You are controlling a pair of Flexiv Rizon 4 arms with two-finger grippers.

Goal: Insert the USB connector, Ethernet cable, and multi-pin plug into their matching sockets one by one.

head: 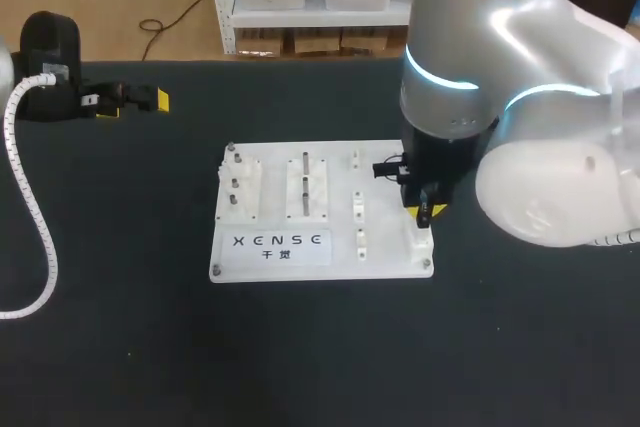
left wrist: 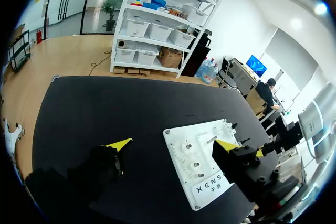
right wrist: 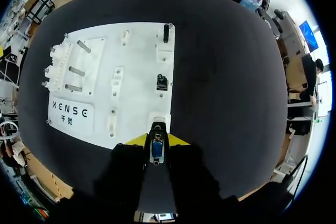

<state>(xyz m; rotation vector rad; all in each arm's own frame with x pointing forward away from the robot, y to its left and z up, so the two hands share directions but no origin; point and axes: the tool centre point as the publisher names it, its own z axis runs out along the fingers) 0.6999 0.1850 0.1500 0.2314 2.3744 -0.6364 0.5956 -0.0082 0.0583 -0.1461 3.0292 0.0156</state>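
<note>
The white socket board [head: 320, 209] lies mid-table. My right gripper [head: 429, 211] hangs over the board's right front corner. In the right wrist view the right gripper [right wrist: 156, 141] is shut on a small USB connector [right wrist: 156, 148] with a blue insert, held upright between the yellow tips. The connector is just above a white socket block [right wrist: 157, 121] at the board's edge. A black plug [right wrist: 161, 82] stands in a socket farther ahead, and another black piece [right wrist: 166, 32] is at the far edge. My left gripper [head: 132, 101] rests far left, off the board. The left gripper [left wrist: 173, 145] is open and holds nothing.
White fixture blocks with metal pins [head: 240, 187] stand on the board's left half, and a slotted block [head: 307, 187] in its middle. A white coiled cable [head: 35, 217] runs along the left arm. Dark tabletop [head: 320, 357] surrounds the board.
</note>
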